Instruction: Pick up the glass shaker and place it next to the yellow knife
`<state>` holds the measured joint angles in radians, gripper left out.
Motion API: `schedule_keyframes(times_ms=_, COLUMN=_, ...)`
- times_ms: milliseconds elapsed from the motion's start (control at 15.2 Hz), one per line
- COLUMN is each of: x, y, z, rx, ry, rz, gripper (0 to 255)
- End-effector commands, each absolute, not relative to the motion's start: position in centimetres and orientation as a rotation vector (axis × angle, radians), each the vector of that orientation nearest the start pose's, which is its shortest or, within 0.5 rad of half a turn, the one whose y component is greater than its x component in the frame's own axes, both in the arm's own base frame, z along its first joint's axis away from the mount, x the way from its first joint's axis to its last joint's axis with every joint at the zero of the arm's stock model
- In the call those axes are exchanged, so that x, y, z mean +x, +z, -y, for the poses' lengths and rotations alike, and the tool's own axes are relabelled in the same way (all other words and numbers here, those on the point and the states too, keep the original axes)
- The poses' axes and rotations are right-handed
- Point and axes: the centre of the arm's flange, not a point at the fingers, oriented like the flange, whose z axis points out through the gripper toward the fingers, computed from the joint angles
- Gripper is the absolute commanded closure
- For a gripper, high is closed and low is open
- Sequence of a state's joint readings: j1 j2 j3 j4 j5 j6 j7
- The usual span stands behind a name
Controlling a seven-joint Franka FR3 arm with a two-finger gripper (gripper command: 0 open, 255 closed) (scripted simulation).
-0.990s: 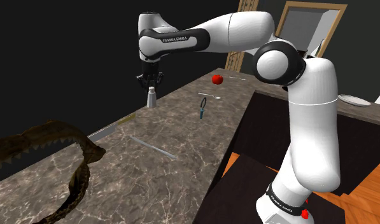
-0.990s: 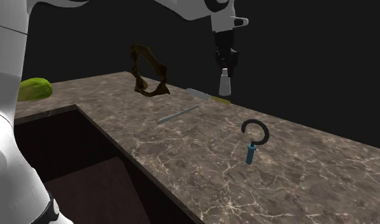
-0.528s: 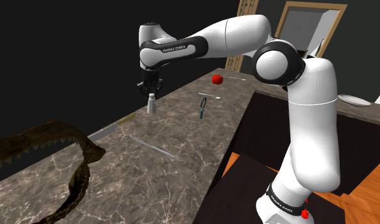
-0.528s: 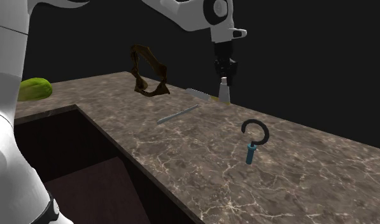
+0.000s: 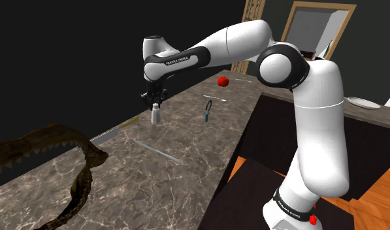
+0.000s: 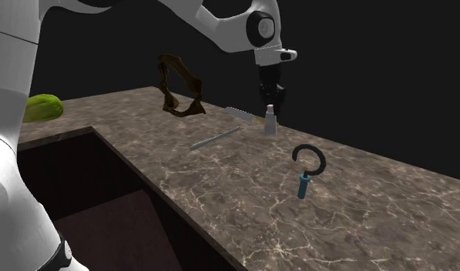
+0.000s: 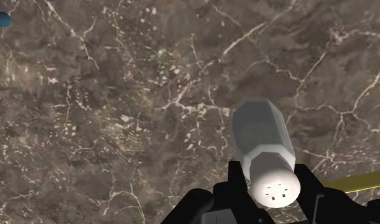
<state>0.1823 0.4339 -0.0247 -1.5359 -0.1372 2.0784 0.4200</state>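
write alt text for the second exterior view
A black gripper clasps a pale shaker by its top, upright, at or just above a dark marble counter, close beside a yellow-handled knife. A teal-handled hook lies nearer the camera, against the marble counter top.

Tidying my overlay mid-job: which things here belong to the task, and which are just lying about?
Job: hand clasping the shaker; yellow-handled knife.
Lying about: teal-handled hook, red fruit, thin grey utensil, brown jaw-shaped thing, green lump.
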Motion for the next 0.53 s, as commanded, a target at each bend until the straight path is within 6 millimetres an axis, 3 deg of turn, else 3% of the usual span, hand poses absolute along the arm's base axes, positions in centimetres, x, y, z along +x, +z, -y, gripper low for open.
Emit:
schedule_keyframes(times_ms=0, x=68.5, y=40.5, z=-10.4, rx=-3.214, ry=-0.231, rz=-0.321, gripper=255)
schedule_keyframes(times_ms=132, x=68.5, y=39.3, z=-10.4, rx=-3.214, ry=-0.231, rz=-0.321, gripper=255)
schedule_keyframes(times_ms=462, x=68.5, y=39.3, z=-10.4, rx=-3.214, ry=-0.231, rz=-0.321, gripper=255)
